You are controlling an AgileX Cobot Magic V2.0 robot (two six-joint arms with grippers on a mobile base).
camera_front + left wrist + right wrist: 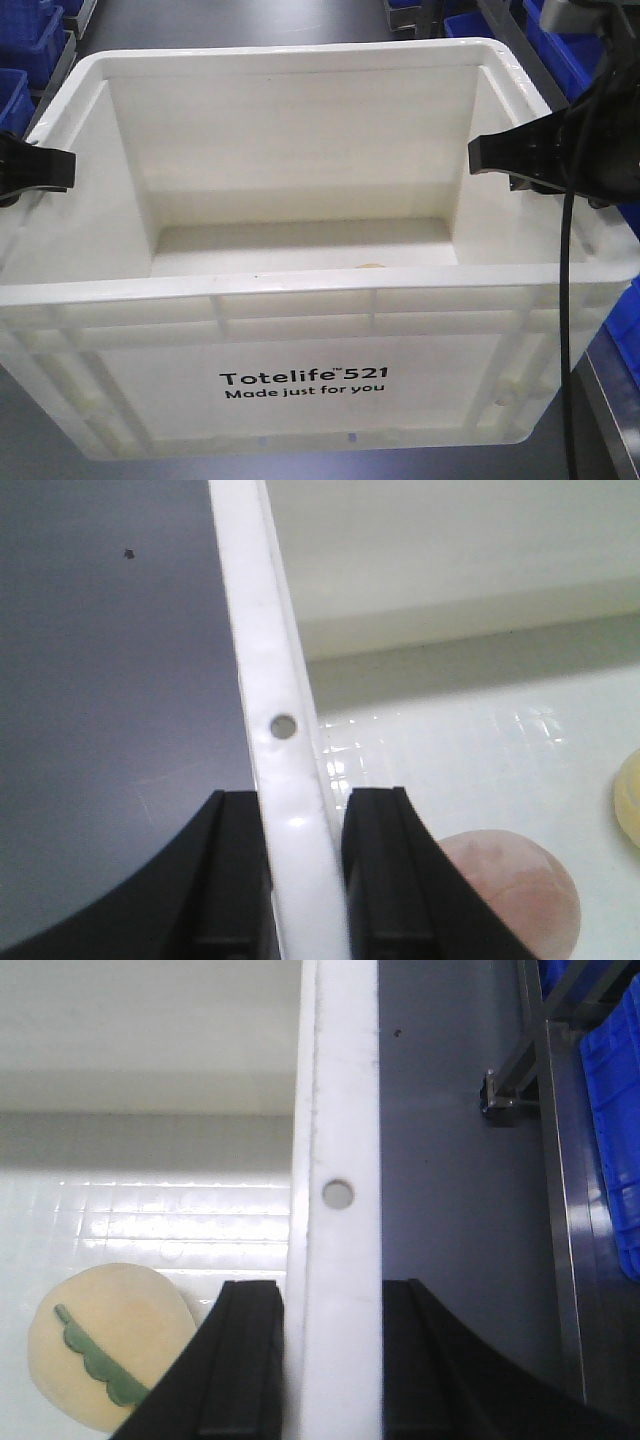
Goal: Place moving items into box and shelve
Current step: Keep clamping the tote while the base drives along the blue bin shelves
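Pinching box (pixel 300 285) rims: left fingers (pixel 235 880), right fingers (pixel 245 1360)

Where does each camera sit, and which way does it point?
Front view: sits above the box, facing forward and down into it; left gripper and right gripper show.
Left wrist: looks down its own fingers straddling the box's left rim.
Right wrist: same, on the right rim; a striped ball lies inside.
Shared: both wrists see the box floor.

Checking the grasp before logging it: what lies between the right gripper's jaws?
The box rim, pierced by a small hole, fills the gap of the right gripper; seen in the right wrist view.
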